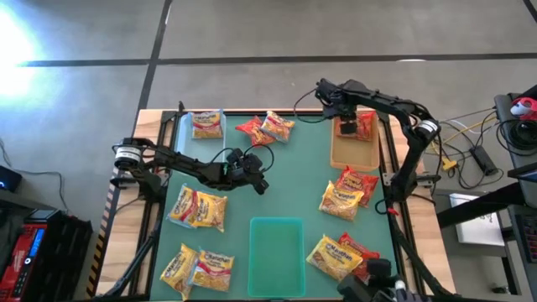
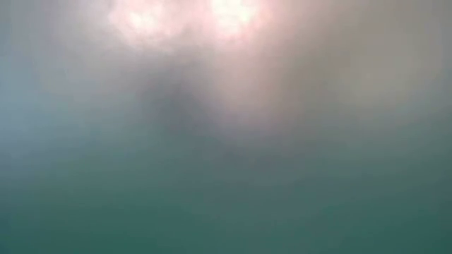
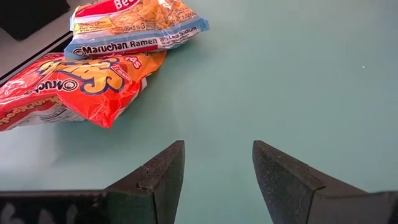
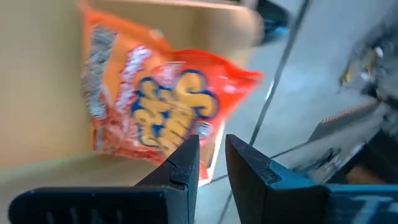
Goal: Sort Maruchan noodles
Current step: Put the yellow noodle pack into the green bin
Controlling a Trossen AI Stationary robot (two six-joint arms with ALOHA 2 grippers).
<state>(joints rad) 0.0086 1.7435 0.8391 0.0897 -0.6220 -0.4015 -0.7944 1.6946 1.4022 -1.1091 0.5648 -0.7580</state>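
Right tool (image 4: 212,155), jaws narrowly parted, grips crinkly orange packet (image 4: 155,106) in flat tan tray (image 4: 37,93).

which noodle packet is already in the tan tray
The orange packet at the table's far right corner, under the right gripper; it alone lies in the tan tray, the rest lie outside it.

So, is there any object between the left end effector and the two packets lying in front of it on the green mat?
Nothing visible. The left end effector is open, and only bare mat separates it from the orange packet and the yellow packet overlapping it.
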